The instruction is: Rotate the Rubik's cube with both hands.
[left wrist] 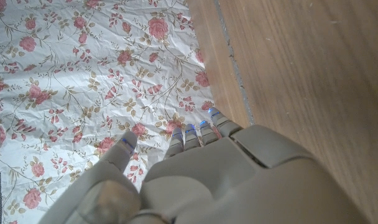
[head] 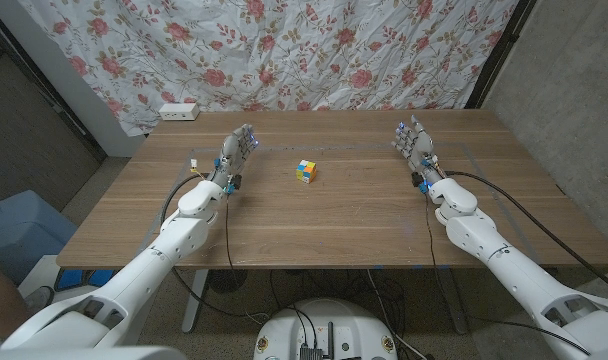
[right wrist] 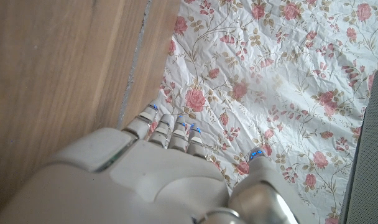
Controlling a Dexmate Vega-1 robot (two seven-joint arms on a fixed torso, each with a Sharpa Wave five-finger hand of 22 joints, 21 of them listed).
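A Rubik's cube (head: 305, 171) sits alone near the middle of the wooden desk (head: 324, 225), slightly toward the far edge, its yellow, blue and orange stickers catching the light. It lies between the two arms and well apart from both.

The left robot hand (head: 238, 152) stands over the desk to the cube's left, fingers stretched out and apart, grasping nothing. The right robot hand (head: 415, 146) mirrors it on the cube's other side, fingers likewise extended and released, with nothing in its grip. Each robot hand points toward the far edge of the desk, and neither touches the cube. Black cables (head: 504, 195) trail along both forearms.

In the left wrist view, the palm of the left robot hand (left wrist: 195, 180) shows pale grey, its fingertips (left wrist: 190, 132) tipped with blue and reaching toward a floral curtain (left wrist: 89, 81), with the wood grain of the desk (left wrist: 301, 74) beside it. The right wrist view gives the matching scene: the right robot hand (right wrist: 158, 180), blue-lit fingertips (right wrist: 179, 121), the desk (right wrist: 58, 68) and the rose-patterned curtain (right wrist: 282, 74).

Behind the desk in the head view, the same curtain (head: 284, 50) hangs across the back, and a white power strip (head: 179, 111) rests at the desk's far left corner. A blue bin (head: 19, 235) stands on the floor to the left.
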